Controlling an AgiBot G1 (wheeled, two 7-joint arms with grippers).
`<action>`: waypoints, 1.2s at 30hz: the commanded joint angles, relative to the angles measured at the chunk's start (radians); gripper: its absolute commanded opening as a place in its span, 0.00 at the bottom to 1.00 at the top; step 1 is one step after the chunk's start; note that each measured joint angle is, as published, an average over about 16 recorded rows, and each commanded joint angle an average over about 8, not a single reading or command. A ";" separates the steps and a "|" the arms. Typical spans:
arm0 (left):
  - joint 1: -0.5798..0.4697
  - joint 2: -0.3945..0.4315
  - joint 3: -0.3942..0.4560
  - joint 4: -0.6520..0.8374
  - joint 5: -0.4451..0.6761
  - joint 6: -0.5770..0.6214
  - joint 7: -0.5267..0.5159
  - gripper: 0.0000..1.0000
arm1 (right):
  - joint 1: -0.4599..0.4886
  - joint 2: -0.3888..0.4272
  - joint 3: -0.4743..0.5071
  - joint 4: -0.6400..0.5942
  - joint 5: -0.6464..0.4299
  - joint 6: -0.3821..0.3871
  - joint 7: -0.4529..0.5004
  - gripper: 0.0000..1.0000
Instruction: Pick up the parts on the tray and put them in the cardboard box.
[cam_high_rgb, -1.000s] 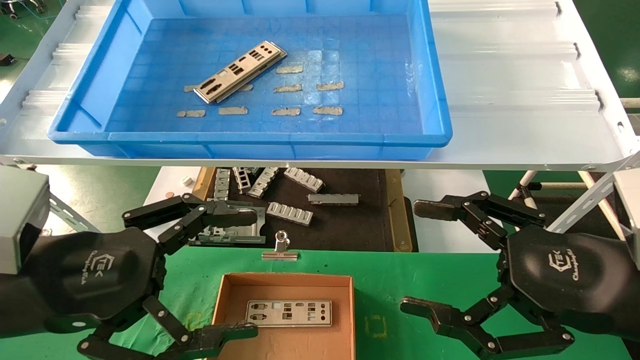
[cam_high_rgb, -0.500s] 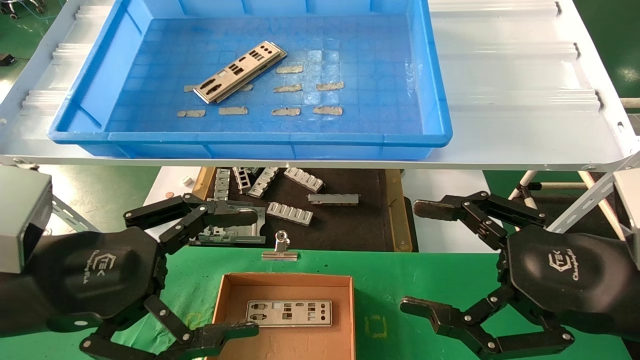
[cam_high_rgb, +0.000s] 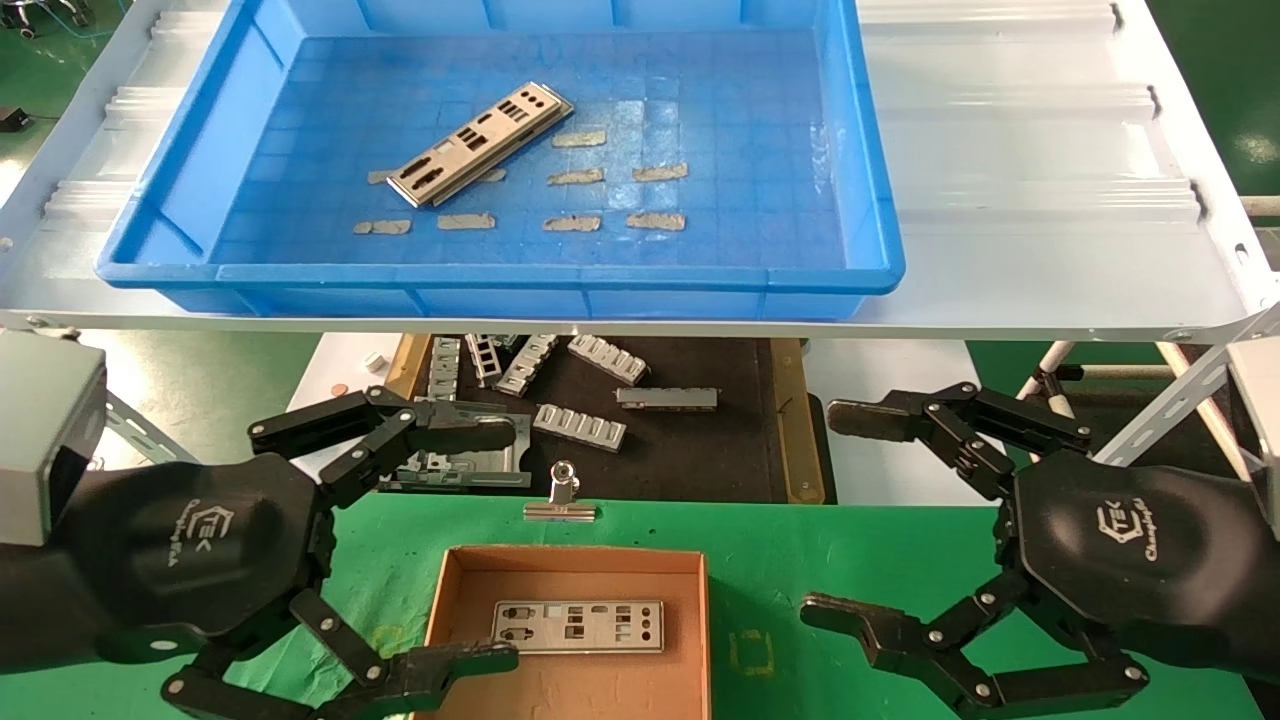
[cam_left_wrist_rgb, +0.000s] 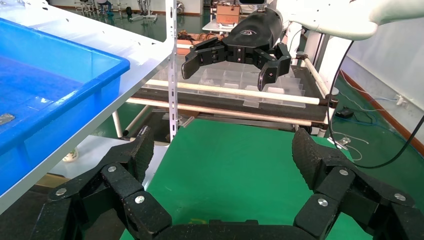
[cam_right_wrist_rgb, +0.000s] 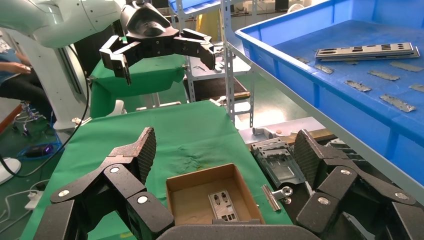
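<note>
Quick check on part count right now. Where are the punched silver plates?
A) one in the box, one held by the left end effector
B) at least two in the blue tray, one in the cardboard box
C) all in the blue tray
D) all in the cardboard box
B: at least two plates lie stacked at an angle on the blue tray floor, another plate lies flat in the cardboard box; the left end effector and right end effector are both open and hold nothing.

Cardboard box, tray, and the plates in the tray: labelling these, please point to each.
cardboard box (cam_high_rgb: 575, 563): head view, far wall.
tray (cam_high_rgb: 500, 278): head view, near rim.
plates in the tray (cam_high_rgb: 480, 143): head view, middle.
</note>
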 joint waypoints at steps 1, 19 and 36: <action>0.000 0.000 0.000 0.000 0.000 0.000 0.000 1.00 | 0.000 0.000 0.000 0.000 0.000 0.000 0.000 1.00; 0.000 0.000 0.001 0.001 0.000 0.000 0.000 1.00 | 0.000 0.000 0.000 0.000 0.000 0.000 0.000 1.00; 0.000 0.000 0.001 0.001 0.000 0.000 0.000 1.00 | 0.000 0.000 0.000 0.000 0.000 0.000 0.000 1.00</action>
